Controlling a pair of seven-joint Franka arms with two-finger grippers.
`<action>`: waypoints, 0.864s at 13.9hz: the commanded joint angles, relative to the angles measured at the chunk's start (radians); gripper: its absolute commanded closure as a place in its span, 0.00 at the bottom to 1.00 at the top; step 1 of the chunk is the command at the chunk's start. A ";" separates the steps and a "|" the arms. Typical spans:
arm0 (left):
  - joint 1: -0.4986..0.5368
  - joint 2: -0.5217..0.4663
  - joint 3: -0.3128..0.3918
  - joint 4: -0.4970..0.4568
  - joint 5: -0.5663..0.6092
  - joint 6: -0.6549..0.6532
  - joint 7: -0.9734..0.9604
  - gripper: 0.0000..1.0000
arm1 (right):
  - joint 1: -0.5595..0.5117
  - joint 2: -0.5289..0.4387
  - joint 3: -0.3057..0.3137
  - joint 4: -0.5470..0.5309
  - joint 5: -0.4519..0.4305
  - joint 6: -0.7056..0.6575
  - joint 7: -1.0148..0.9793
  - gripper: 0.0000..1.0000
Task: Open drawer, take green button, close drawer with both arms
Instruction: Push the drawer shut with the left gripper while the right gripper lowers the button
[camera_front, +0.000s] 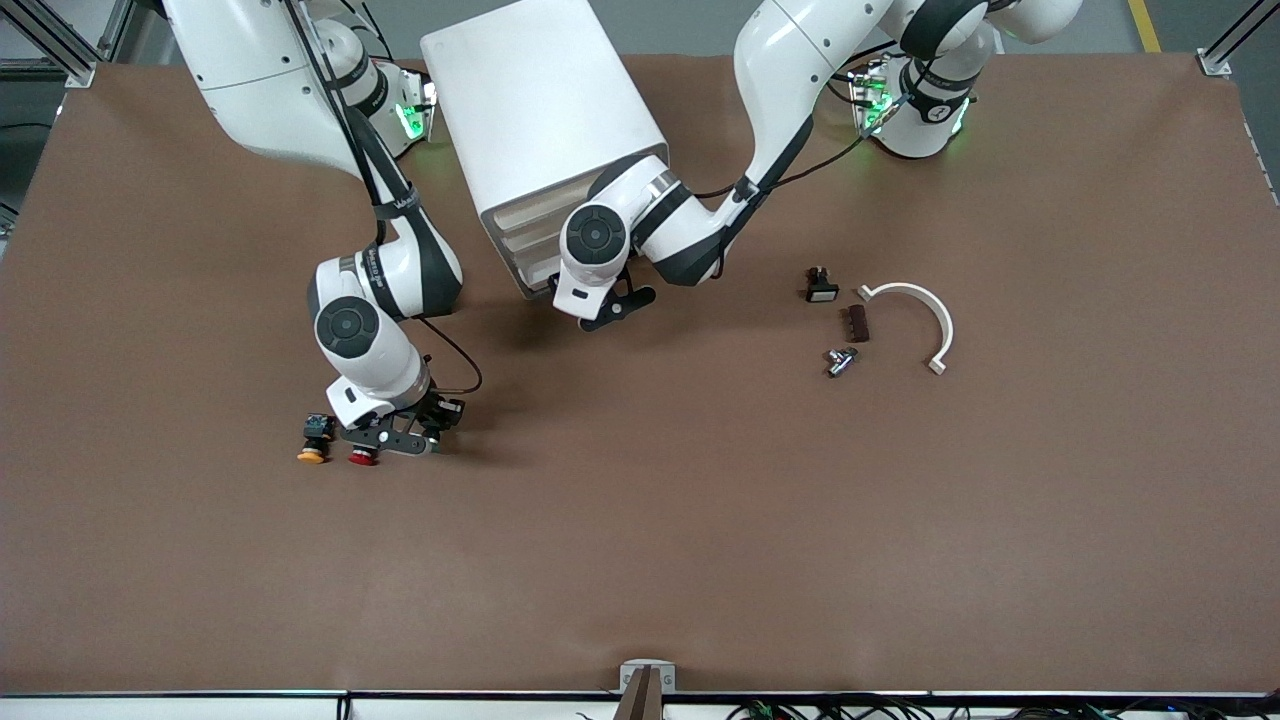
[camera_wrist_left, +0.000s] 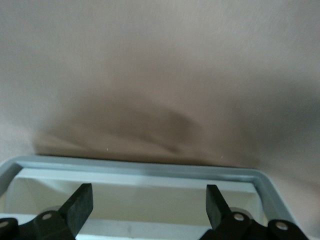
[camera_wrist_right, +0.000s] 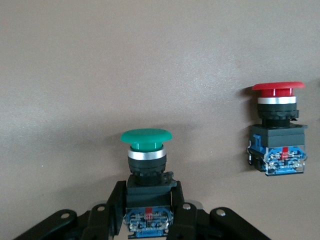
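The button (camera_wrist_right: 146, 150) clamped in the right gripper (camera_wrist_right: 147, 207) has a smooth green plastic cap, shiny metal collar and matt black body. Beneath lies matt brown cloth-like table (camera_front: 700, 520). Both arms (camera_front: 600, 235) are glossy white.

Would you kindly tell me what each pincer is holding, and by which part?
The right pincer grips the green button by its black body. The left pincer, open at the cabinet, holds nothing.

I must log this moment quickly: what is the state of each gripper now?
Left gripper: open, holding nothing, at the front of the white cabinet.
Right gripper: closed on the green button, low over the table, beside the red button.
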 joint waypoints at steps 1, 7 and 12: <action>-0.003 0.001 -0.022 -0.014 -0.053 -0.002 -0.010 0.01 | -0.016 0.016 0.012 0.026 -0.015 -0.007 -0.006 0.99; 0.000 -0.006 -0.025 -0.017 -0.047 0.001 0.004 0.01 | -0.009 0.047 0.011 0.059 -0.015 -0.010 0.001 1.00; 0.076 -0.046 -0.016 -0.017 -0.024 -0.003 -0.002 0.01 | -0.011 0.059 0.011 0.074 -0.015 -0.020 0.001 0.78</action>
